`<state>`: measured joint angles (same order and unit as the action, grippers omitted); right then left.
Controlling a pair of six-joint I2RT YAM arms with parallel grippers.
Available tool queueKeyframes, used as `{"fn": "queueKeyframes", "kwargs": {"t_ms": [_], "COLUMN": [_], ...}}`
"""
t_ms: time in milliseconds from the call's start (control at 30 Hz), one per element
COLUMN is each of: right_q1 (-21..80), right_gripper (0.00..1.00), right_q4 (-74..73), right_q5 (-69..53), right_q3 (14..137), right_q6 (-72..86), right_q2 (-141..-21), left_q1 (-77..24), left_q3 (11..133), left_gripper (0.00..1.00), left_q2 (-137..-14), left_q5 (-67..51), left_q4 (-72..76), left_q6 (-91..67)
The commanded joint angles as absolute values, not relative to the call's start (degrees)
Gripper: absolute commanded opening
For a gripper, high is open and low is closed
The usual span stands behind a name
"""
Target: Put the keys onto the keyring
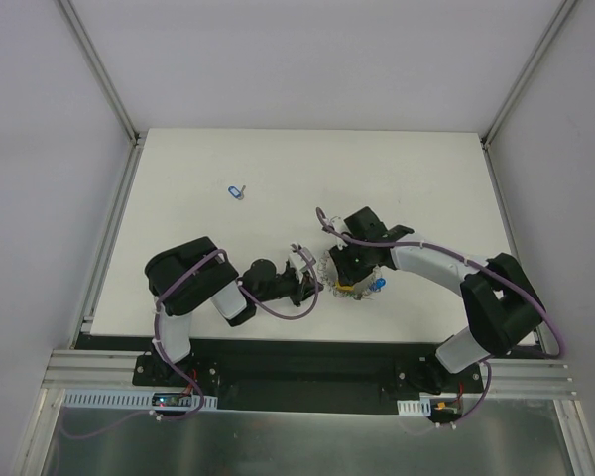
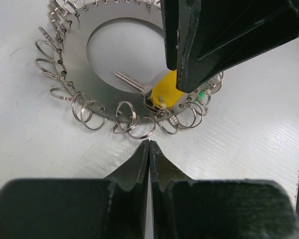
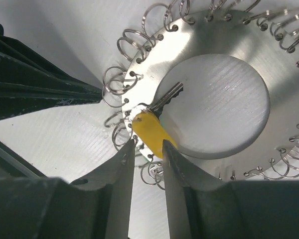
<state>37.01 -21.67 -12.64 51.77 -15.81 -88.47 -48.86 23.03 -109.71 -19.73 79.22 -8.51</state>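
The white worktop [image 1: 278,169] carries the keyring [image 2: 82,64], a flat grey disc with a round hole and small wire loops all along its rim, lying flat in front of the two arms.

The left gripper [image 2: 149,144] reaches in from the keyring's left. Its jaws are pressed together with nothing between them, and the tips sit just off the looped rim, not touching it.

The right gripper [image 3: 147,149] hangs over the keyring's near edge. Its jaws are spread a little to either side of the head of the yellow key [image 3: 152,130], and a sliver of gap shows beside one finger.

The yellow key lies on the keyring's plate by a rim loop, with its metal blade pointing into the hole.

A blue key [image 1: 378,284] lies just beside the keyring's right edge. Another blue key [image 1: 237,190] lies well apart from the keyring, up and to the left.
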Motion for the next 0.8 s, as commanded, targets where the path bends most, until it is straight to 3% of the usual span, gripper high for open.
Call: {"fn": "queueKeyframes", "kwargs": {"t_ms": [0,133,167,300,433,567,767], "right_q1": [38.23,38.67,38.67,38.59,37.27,34.46,32.43], "right_gripper": [0.32,0.37,0.39,0.39,0.41,0.48,0.54], "right_q4": [-21.71,-22.41,-22.76,-23.82,-23.82,-24.78,-25.75], "right_q5": [-12.13,-12.39,-12.48,-11.08,-7.66,-4.05,4.91], "right_q3": [52.56,53.09,53.35,53.96,53.53,52.47,48.79], "right_q6": [-17.58,-17.93,-18.1,-17.23,-12.49,-8.01,0.61], "right_q2": [-87.01,-85.96,-85.61,-84.73,-81.83,-76.22,-68.13], "left_q1": [-50.27,-50.97,-50.98,-51.41,-53.43,-57.47,-59.94], "left_q3": [21.8,20.66,20.39,19.6,21.09,25.04,32.86], "left_gripper": [0.0,0.0,0.09,0.29,0.39,0.46,0.54], "left_q2": [-111.01,-109.25,-108.73,-105.31,-101.43,-96.87,-92.82], "left_q5": [-18.02,-16.97,-16.44,-14.77,-12.84,-7.48,4.72], "left_q4": [86.04,85.87,85.7,82.71,75.88,65.35,46.53], "left_q6": [-8.0,-8.09,-8.09,-7.74,-6.24,-7.73,-19.76]}}
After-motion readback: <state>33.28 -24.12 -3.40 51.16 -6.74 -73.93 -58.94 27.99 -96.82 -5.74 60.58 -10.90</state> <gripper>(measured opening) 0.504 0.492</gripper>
